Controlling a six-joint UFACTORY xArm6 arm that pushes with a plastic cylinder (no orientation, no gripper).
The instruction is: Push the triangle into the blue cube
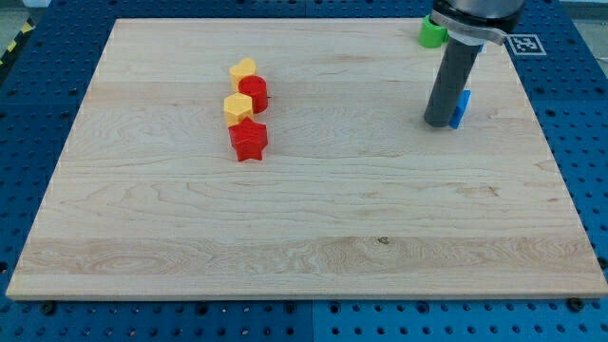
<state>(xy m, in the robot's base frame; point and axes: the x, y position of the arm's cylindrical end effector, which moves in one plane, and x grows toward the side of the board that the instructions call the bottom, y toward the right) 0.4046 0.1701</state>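
Observation:
My tip (438, 123) rests on the board at the view's upper right. A blue block (462, 108) sits right behind it on its right side, touching or nearly touching, mostly hidden by the rod, so I cannot make out its shape. A green block (432, 32) lies at the board's top edge, partly hidden by the arm. I cannot pick out a clear triangle among the blocks.
A column of blocks stands left of centre: a yellow block (243, 70), a red block (254, 93), a yellow block (237, 106) and a red star (249, 141), each touching its neighbour. The wooden board (313, 237) lies on a blue perforated table.

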